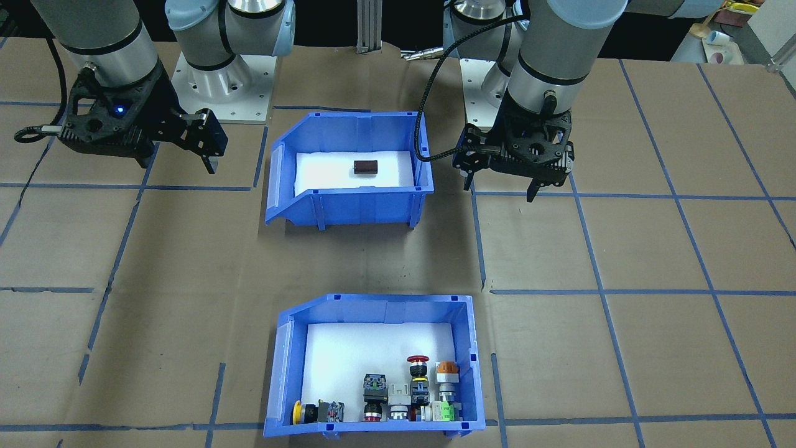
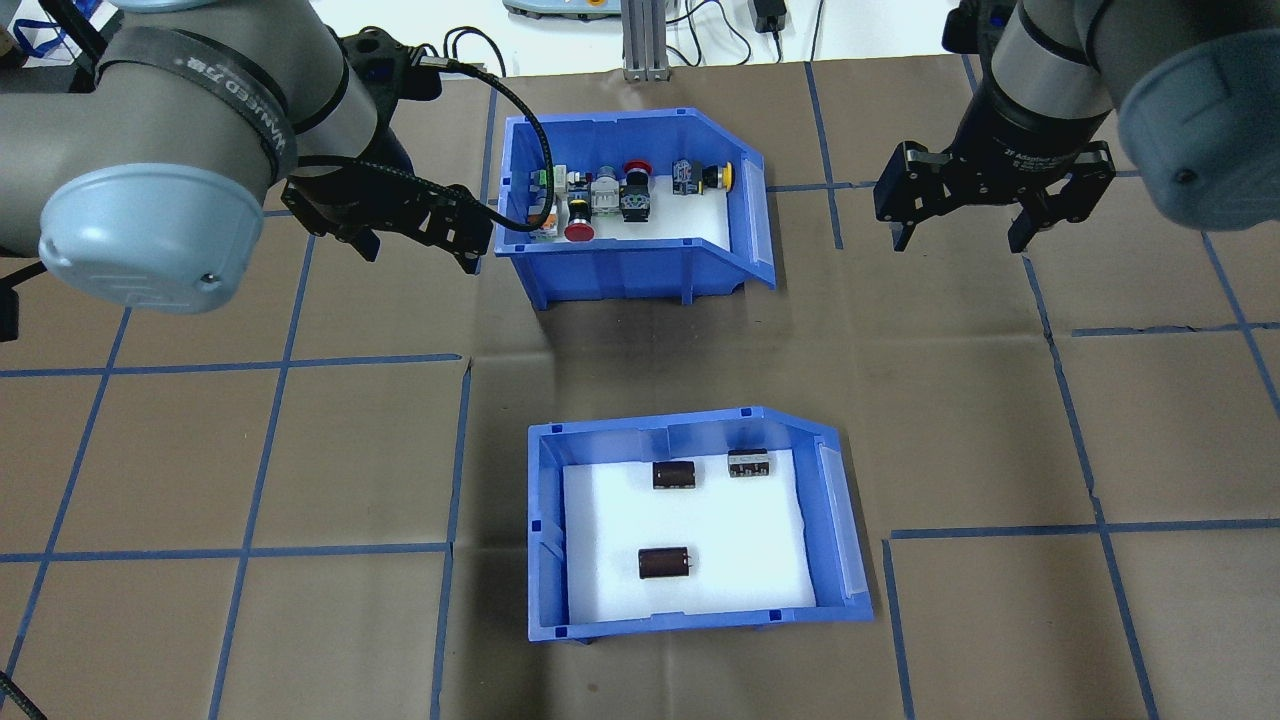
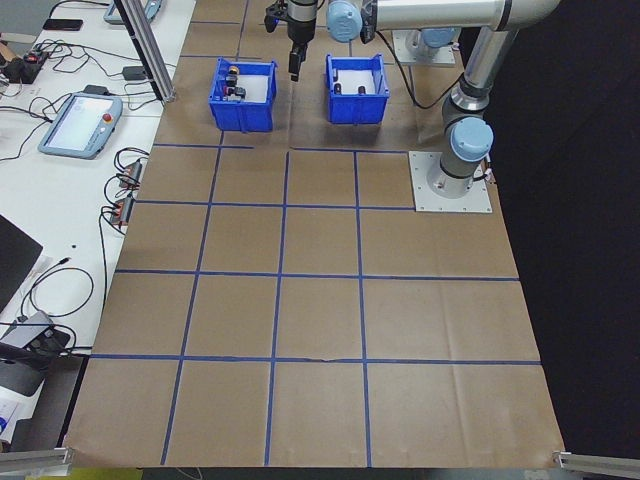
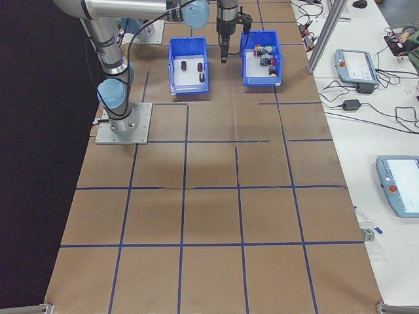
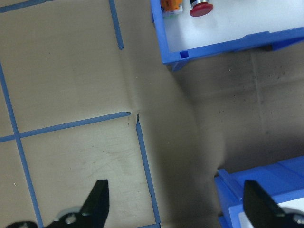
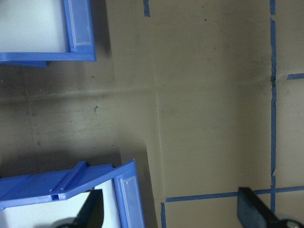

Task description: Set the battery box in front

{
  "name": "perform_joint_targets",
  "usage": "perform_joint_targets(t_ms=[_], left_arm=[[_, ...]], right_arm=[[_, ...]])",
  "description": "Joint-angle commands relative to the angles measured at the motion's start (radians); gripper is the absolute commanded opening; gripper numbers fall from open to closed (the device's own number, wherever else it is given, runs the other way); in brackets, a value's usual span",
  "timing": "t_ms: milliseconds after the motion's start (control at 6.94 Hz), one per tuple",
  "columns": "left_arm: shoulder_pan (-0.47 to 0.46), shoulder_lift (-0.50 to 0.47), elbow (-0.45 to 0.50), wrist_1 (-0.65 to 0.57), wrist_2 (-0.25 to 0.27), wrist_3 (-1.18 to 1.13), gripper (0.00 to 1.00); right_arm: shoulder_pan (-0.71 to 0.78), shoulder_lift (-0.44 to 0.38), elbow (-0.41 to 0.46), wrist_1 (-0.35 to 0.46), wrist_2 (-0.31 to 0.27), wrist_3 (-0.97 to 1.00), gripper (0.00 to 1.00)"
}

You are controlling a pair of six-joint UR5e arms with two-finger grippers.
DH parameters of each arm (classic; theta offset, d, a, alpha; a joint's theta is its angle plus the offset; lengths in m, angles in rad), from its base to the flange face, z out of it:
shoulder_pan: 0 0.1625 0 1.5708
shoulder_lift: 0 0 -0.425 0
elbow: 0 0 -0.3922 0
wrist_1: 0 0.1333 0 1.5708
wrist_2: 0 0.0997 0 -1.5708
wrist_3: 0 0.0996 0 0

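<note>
A: Where is the blue plastic open-front battery box (image 2: 690,520) with its white foam liner?

B: On the table (image 2: 1000,420), between both claws and nearer the robot's base. The left claw (image 2: 420,222) and right claw (image 2: 965,210) hang spread and empty, flanking it and the identical blue bin of coloured push-buttons (image 2: 630,205), probably poised for a two-sided lift.

A: Anything obscured?

B: Overhead shows two dark cylinders and a grey block-like part; the front-facing view shows only one (image 1: 365,167), the box's wall hiding the others.
</note>
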Motion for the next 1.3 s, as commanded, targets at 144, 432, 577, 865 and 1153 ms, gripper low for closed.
perform_joint_targets(t_ms=[144, 432, 577, 865, 1153], left_arm=[[0.000, 0.000, 0.000, 0.000, 0.000, 0.005, 0.99], [0.000, -0.002, -0.002, 0.000, 0.000, 0.012, 0.99], [0.000, -0.002, 0.000, 0.000, 0.000, 0.012, 0.99], [0.000, 0.021, -0.020, 0.011, 0.000, 0.012, 0.99], [0.000, 0.023, -0.031, 0.025, 0.000, 0.014, 0.99]], right_arm=[[0.000, 0.000, 0.000, 0.002, 0.007, -0.003, 1.00], [0.003, -0.005, 0.000, 0.002, 0.004, -0.003, 1.00], [0.004, -0.005, 0.000, 0.002, -0.001, -0.003, 1.00], [0.004, -0.006, -0.008, -0.001, 0.001, -0.006, 1.00], [0.007, 0.032, -0.020, -0.019, 0.001, -0.061, 1.00]])
